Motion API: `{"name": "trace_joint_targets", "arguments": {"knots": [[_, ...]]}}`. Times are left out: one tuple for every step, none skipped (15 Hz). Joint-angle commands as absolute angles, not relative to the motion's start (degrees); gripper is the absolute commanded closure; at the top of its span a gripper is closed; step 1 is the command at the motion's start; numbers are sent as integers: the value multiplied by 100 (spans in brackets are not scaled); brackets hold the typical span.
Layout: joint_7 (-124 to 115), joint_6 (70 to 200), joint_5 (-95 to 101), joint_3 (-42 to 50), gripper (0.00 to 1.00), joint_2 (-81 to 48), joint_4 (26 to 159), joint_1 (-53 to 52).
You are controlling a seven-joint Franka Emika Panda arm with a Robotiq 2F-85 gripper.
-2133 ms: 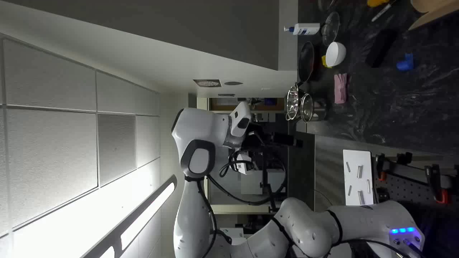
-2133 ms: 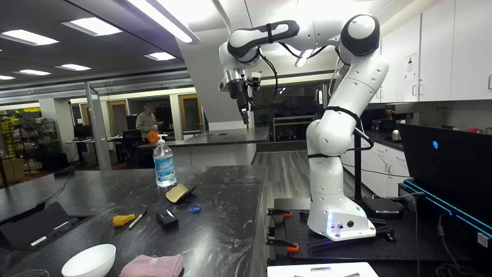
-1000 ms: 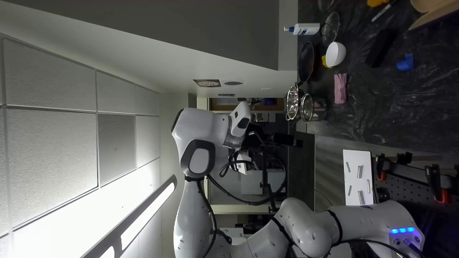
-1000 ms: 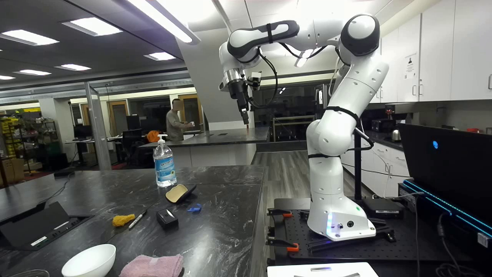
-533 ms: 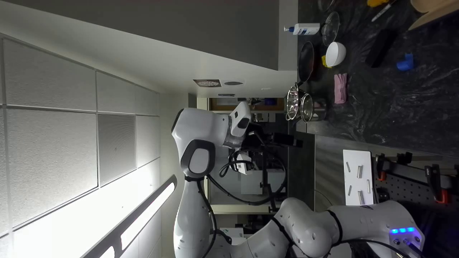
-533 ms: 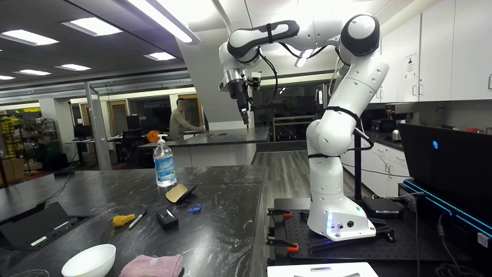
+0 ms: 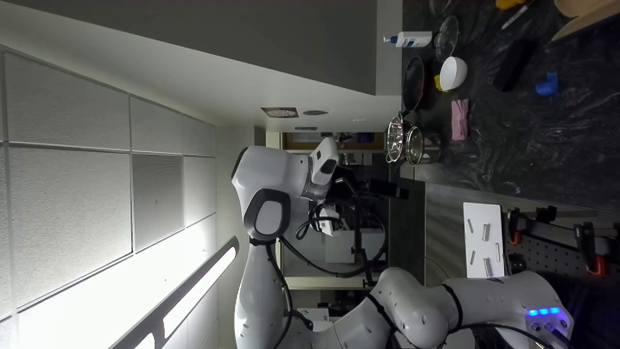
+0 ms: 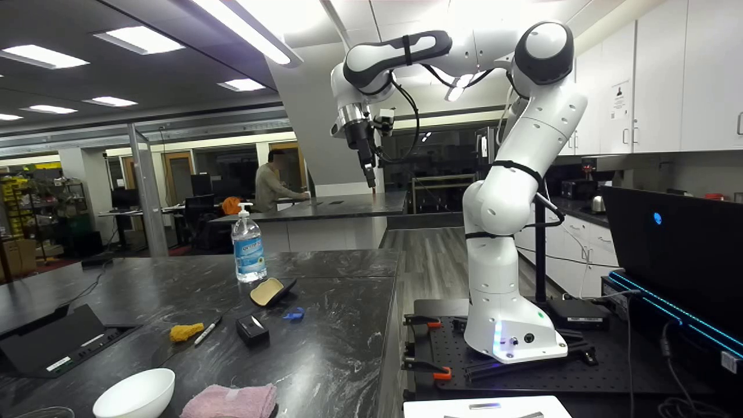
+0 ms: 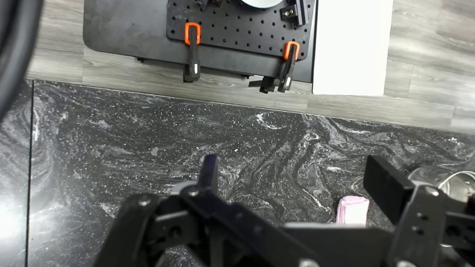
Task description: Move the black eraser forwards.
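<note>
The black eraser (image 8: pixel 252 330), a small dark oblong block with a pale patch on top, rests on the marbled black table (image 8: pixel 336 348). An exterior view from another angle has the eraser (image 7: pixel 515 65) as a dark bar close to a blue object. High above the table and well away from the eraser hangs my gripper (image 8: pixel 371 177), pointing down. In the wrist view the gripper (image 9: pixel 293 163) is open, its fingers (image 9: pixel 386 181) wide apart and nothing held between them. The eraser is out of sight in that view.
Around the eraser lie a blue object (image 8: pixel 294 314), a tan-and-black curved case (image 8: pixel 268 292), a marker (image 8: pixel 208 331) and a yellow object (image 8: pixel 186 332). A pump bottle (image 8: pixel 249 249), a white bowl (image 8: pixel 136 395) and a pink cloth (image 8: pixel 232 402) also stand or lie on the table.
My arm and gripper have stayed where they were, and the eraser has not moved. In the background a person has shifted to the right.
</note>
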State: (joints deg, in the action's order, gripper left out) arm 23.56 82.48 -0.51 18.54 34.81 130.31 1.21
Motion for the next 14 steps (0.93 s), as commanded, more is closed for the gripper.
{"name": "trace_joint_targets", "arguments": {"knots": [[2433,8421,-57,1623,0,3426,12983,193],[2432,8479,-61,1553,0,3343,12880,141],[2422,8538,-46,1491,0,3306,12833,120],[2428,8603,-50,1414,0,3235,12744,73],[2428,8667,-33,1345,0,3200,12704,52],[2420,8718,-22,1260,0,3146,12654,27],[2420,8772,-19,1193,0,3087,12609,9],[2404,8848,-22,1126,0,3026,12564,-5],[2389,8925,-31,1074,0,2958,12524,-20],[2368,9028,-51,1028,0,2835,12456,-40],[2371,9108,-73,994,0,2724,12391,-54],[2373,9187,-98,963,0,2585,12315,-72],[2363,9259,-108,934,0,2477,12249,-81],[2356,9310,-118,900,0,2340,12158,-98]]}}
